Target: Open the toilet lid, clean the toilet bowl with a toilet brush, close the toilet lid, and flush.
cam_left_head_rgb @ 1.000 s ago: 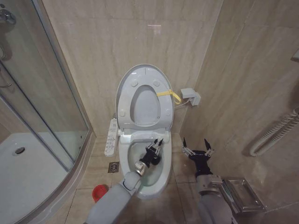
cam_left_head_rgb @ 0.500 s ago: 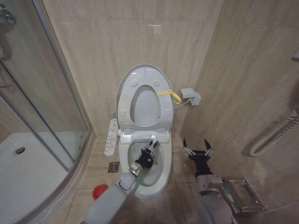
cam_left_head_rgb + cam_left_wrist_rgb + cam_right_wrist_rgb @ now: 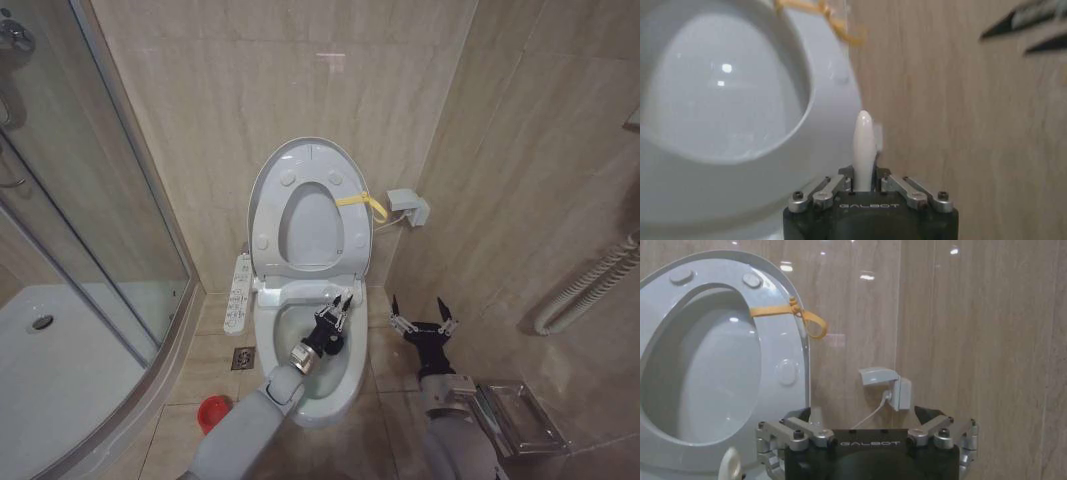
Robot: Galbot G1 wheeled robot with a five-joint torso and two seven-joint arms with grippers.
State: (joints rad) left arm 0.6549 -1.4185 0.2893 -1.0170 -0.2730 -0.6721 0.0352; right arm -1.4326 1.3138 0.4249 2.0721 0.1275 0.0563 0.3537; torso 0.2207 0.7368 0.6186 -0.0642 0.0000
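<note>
left gripper (image 3: 341, 306) pinches toilet brush (image 3: 864, 145) handle over toilet bowl (image 3: 345, 372) | we judge brush light, stiff, slippery; hold near handle end | right gripper (image 3: 423, 322) spread, idle

The tiled floor (image 3: 390, 375) in front of me carries the toilet bowl (image 3: 345, 385), which stands against the back wall. To my left of it, a small square drain (image 3: 243, 358) is set into the tiles, and nearer me a small round red holder (image 3: 212, 412) sits on the floor, just beside the curved edge of the shower tray (image 3: 60, 385). To my right, a shiny metal rectangular holder is mounted on the wall.
</note>
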